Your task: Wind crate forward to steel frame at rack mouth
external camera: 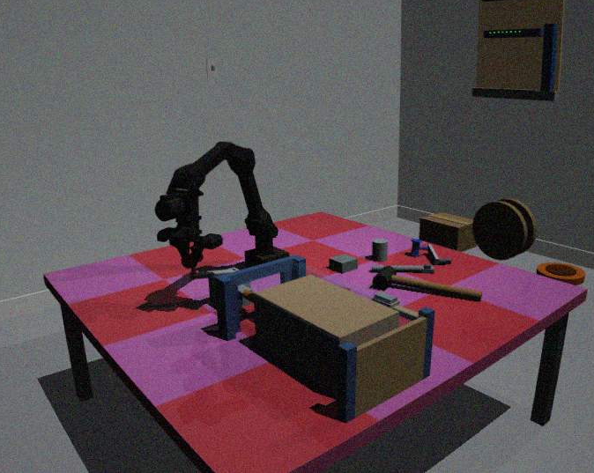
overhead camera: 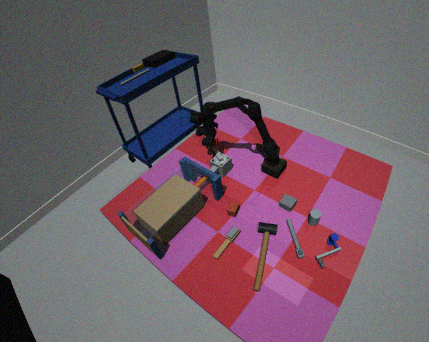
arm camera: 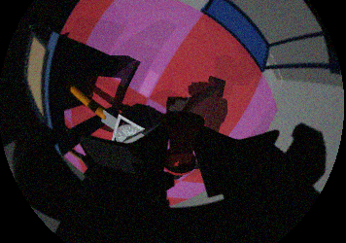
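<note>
Crate (overhead camera: 168,207) sits flat inside clear-panelled cubby (external camera: 348,383), long axis toward blue steel frame (overhead camera: 199,174); orange strap (overhead camera: 200,182) runs through frame to winch (overhead camera: 221,164). Gripper (overhead camera: 216,148) clenched on crank handle (overhead camera: 218,154) atop winch, arm pointing down.

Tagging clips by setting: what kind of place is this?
Probably a workshop: a bench strewn with tools such as a mallet, a blue utility cart beside it, and a cable reel on the floor.

Matte black jointed arm (overhead camera: 253,117), blocky base.
</note>
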Controlling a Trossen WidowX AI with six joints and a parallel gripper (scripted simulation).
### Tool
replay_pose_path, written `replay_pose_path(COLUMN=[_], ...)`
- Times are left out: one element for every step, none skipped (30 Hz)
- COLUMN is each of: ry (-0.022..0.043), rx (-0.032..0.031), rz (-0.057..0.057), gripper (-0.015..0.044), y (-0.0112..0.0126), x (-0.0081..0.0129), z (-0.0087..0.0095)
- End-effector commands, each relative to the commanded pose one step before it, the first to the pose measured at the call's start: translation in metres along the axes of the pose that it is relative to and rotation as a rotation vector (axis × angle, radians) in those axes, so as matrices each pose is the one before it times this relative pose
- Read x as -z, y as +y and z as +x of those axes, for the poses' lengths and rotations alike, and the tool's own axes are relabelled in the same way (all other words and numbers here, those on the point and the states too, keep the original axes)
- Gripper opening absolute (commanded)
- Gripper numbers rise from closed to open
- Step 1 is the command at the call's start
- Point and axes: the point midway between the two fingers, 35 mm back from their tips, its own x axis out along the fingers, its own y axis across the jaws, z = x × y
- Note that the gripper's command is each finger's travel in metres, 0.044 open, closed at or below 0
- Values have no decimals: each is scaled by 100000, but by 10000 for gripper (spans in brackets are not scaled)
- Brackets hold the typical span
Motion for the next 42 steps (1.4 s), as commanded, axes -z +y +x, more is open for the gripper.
replay_pose_path(ry=[1743,-12,-7,-11,-7,-11,-7,-9,-6,-8,-5,-8,-5,-7,-4,-6,-4,0,-6,-6,0,-5,-5,0,0,-5,-5,0,-6,-6,-7,-4,-6,-4,-6,-4,-5,-3,-5,-3,-4,-3], rx=[-2861,-13,-8,-13,-8,-14,-9,-13,-8,-12,-7,-13,-8,-11,-7,-10,-6,0,-11,-11,0,-9,-9,0,0,-10,-10,0,-13,-13,-17,-10,-16,-11,-16,-10,-17,-11,-17,-11,-17,-11], rz=[-1817,0,0,0,0,0,0,0,0,0,0,0,0,0,0,0,0,0,0,0,0,0,0,0,0,0,0,0,0,0,0,0,0,0,0,0,0,0,0,0,0,0], gripper=[0,0,0,0,0,0,0,0,0,0,0,0,0,0,0,0,0,0,0,0,0,0,0,0,0,0,0,0,0,0,0,0,0,0,0,0,0,0,0,0,0,0], y=[1759,143,87,147,90,151,93,139,84,130,81,140,91,125,77,108,70,0,117,118,0,96,97,0,0,113,113,0,138,139,182,106,177,115,181,115,183,117,185,118,187,119], x=[-782,-136,-82,-131,-80,-126,-77,-110,-66,-97,-60,-98,-63,-84,-51,-69,-44,0,-70,-70,0,-55,-55,0,0,-61,-60,0,-69,-69,-84,-49,-75,-48,-70,-44,-65,-41,-59,-37,-53,-33], z=[955,-3,-1,-3,-1,-3,-1,-2,-1,-2,-1,-2,-1,-2,-1,-1,-1,0,-1,-1,0,-1,-1,0,0,-1,-1,0,-1,-1,-2,-1,-2,-1,-2,-1,-1,-1,-1,-1,-1,-1])
